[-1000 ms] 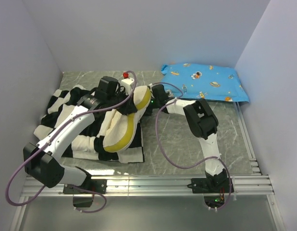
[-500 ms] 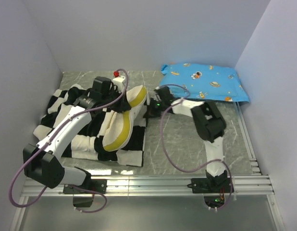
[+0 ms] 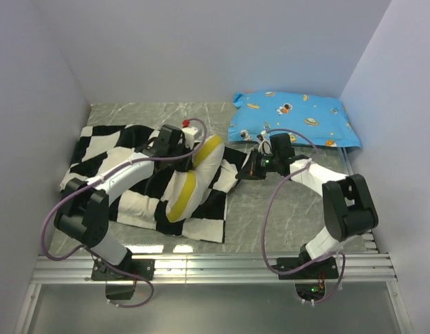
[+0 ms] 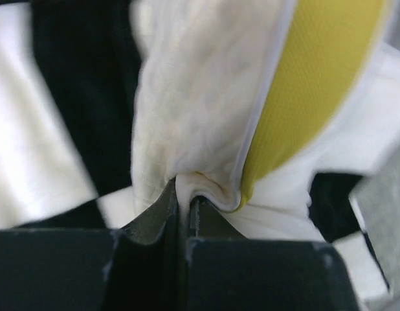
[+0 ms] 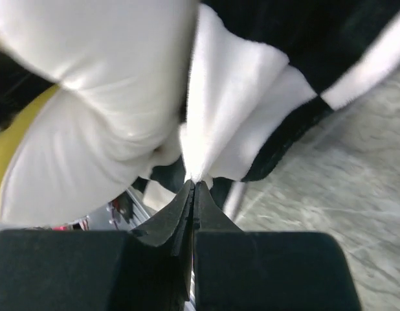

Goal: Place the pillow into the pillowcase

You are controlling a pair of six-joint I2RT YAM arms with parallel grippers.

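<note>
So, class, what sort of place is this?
Probably a robot test cell: plain pale walls box in a marble-pattern table, with left arm and right arm bolted to a metal rail.

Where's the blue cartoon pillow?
In the top view, the blue cartoon-print pillow lies at the far right, against the back wall, just beyond the right tool.

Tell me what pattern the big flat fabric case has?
The fabric pillowcase has big black-and-white checkerboard squares; clearest from the top view.
</note>
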